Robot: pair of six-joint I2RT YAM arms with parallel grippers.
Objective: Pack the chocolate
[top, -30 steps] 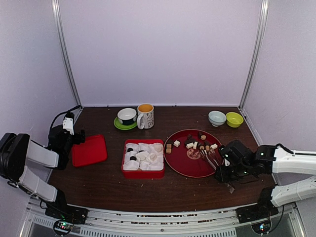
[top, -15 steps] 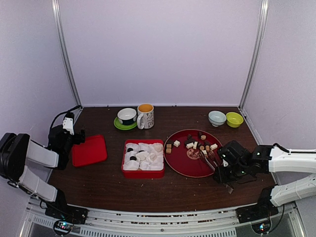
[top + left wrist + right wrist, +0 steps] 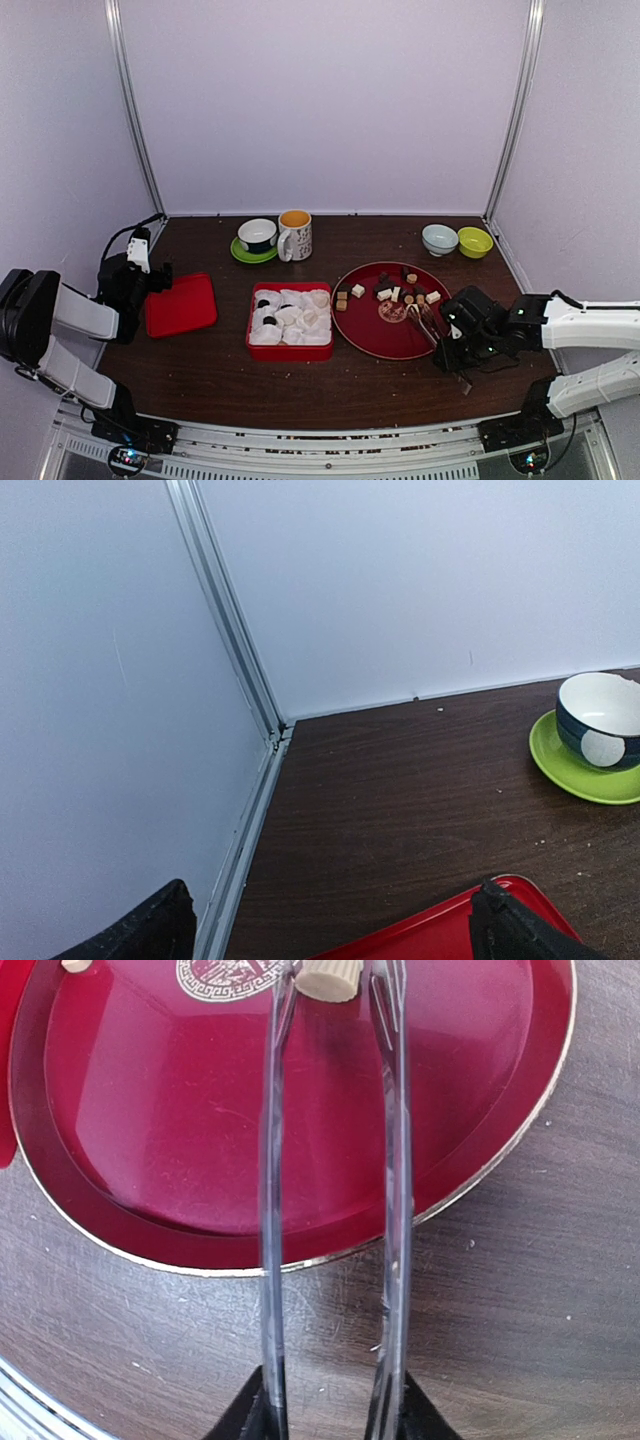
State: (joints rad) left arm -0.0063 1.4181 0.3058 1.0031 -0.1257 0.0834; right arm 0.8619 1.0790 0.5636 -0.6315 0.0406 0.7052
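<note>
Chocolate, one cream piece (image 3: 326, 978), is lying between the two arms of the metal tongs (image 3: 272, 1210) at the top edge of the right wrist view; whether the arms are squeezing it, cannot tell. Right gripper (image 3: 325, 1418) is pinching the tongs by their near end, black fingers (image 3: 240, 1425) pressing on both arms at the bottom of the frame. Tongs are reaching across the gold rim of the round red plate (image 3: 150, 1160), which is resting on the dark wooden table (image 3: 560, 1290). A second cream bit (image 3: 75, 964) is showing at the upper left, cut off by the frame. In the top view, the other chocolate pieces (image 3: 396, 291), dark, tan and cream, are sitting scattered on the upper half of the plate, right of centre. Left of the plate, a red box (image 3: 290, 352) is holding white paper cups (image 3: 290, 315); dark rounds (image 3: 268, 321) are showing inside two cups on its left side. Further left, the left gripper (image 3: 332, 905) is hanging with jaws spread wide above the corner of a red lid (image 3: 440, 935), holding nothing. Along the upper edge of the table, a cup (image 3: 600, 720) on a green saucer (image 3: 570, 775), a mug (image 3: 296, 235), a pale blue bowl (image 3: 439, 239) and a yellow-green bowl (image 3: 475, 241) are standing.
</note>
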